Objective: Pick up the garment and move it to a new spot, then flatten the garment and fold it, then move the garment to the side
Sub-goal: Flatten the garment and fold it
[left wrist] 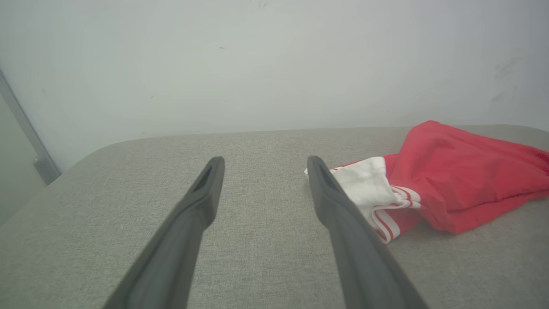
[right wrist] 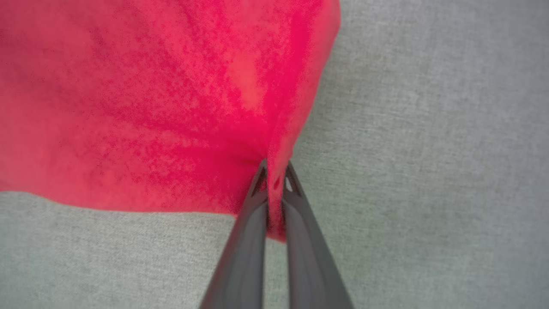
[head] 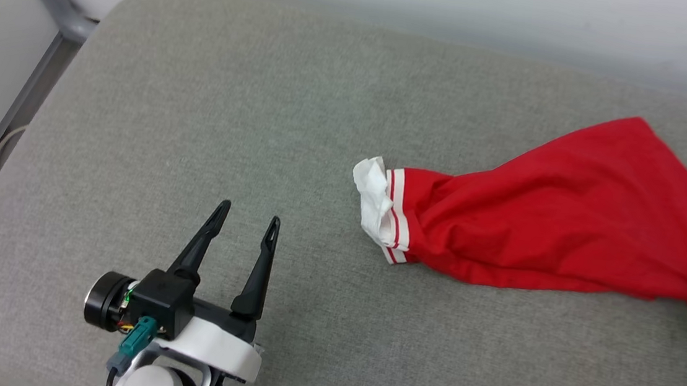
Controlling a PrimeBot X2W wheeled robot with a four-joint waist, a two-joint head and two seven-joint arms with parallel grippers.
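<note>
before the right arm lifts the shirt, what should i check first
1. Right gripper shut on the garment: ok, a fold of red cloth is pinched between its fingers.
2. Left gripper open and free of cloth: ok, it sits apart from the garment with nothing between its fingers.
3. Garment lying flat: not ok, it is bunched, with the white sleeve crumpled at its far end.
4. Room for a new spot: ok, a wide stretch of grey cushion lies to the garment's left.
5. Lettering side up: cannot tell, plain red cloth is all that faces the cameras.
</note>
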